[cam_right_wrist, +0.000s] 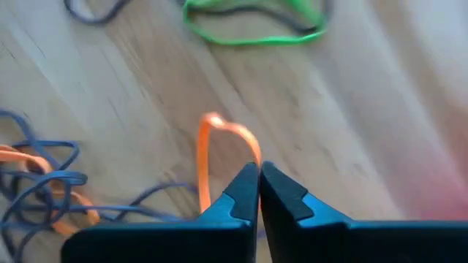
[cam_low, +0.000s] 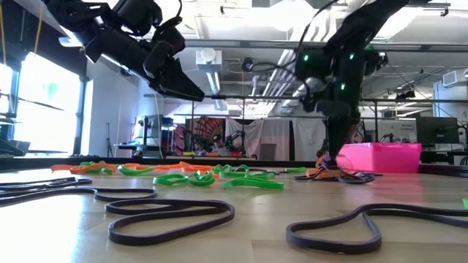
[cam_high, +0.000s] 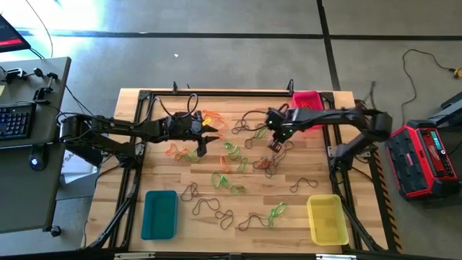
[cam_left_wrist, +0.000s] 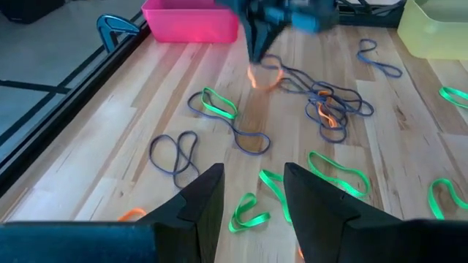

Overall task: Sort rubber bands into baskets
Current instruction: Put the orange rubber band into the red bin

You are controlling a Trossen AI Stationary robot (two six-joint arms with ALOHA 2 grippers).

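Orange, green and dark rubber bands (cam_high: pixel 232 167) lie scattered flat over the wooden table. My right gripper (cam_right_wrist: pixel 259 175) points down at mid-table, near a tangle of dark and orange bands (cam_left_wrist: pixel 333 109), and is shut on one orange rubber band (cam_right_wrist: pixel 219 135). My left gripper (cam_left_wrist: pixel 252 186) hovers open above the table's left middle (cam_high: pixel 206 141), with nothing between its fingers. The pink basket (cam_high: pixel 307 100) stands at the far right, the teal basket (cam_high: pixel 159 214) at the near left and the yellow basket (cam_high: pixel 326 218) at the near right. My right gripper pinches the orange band's strand (cam_right_wrist: pixel 251 153) between its two fingertips, coming from above and pointing down. A loop of the band arches out beyond the tips. In the left wrist view the band (cam_left_wrist: pixel 265 77) hangs under the gripper; whether its lower part touches the table I cannot tell.
Green bands (cam_left_wrist: pixel 333 172) and a dark band (cam_left_wrist: pixel 174 153) lie on the wood in front of my left gripper. A black frame (cam_high: pixel 216 92) runs along the table's far edge. A keyboard desk (cam_high: pixel 22 119) stands left of the table and a red case (cam_high: pixel 426 155) right of it.
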